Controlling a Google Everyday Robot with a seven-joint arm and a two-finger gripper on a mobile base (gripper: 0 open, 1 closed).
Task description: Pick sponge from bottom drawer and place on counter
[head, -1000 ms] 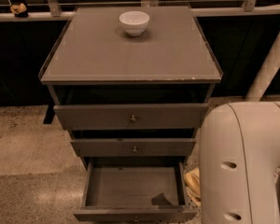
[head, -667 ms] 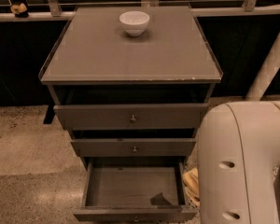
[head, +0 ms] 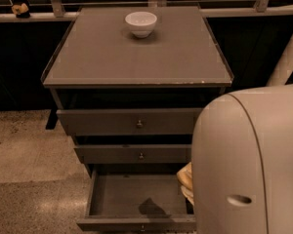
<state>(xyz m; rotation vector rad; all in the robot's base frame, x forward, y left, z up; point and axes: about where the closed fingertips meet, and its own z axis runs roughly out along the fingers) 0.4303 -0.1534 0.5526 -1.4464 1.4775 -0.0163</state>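
The bottom drawer (head: 118,195) is pulled open below the two taller drawers. Its floor shows only a dark shadow. I see no sponge in it; the drawer's right part is hidden behind my arm. The counter (head: 136,60) is the flat grey-brown cabinet top. My gripper (head: 185,181) shows only as a yellowish piece at the open drawer's right side. The rest of it is hidden behind my big white arm (head: 249,165).
A white bowl (head: 140,23) stands at the back middle of the counter. The top drawer (head: 132,122) and middle drawer (head: 136,154) stand slightly out. A railing ledge with a small object (head: 20,9) runs behind. A white post (head: 288,57) rises at right.
My arm and the yellowish gripper piece have shifted slightly left and up at the drawer's right side. The cabinet and bowl have not moved.
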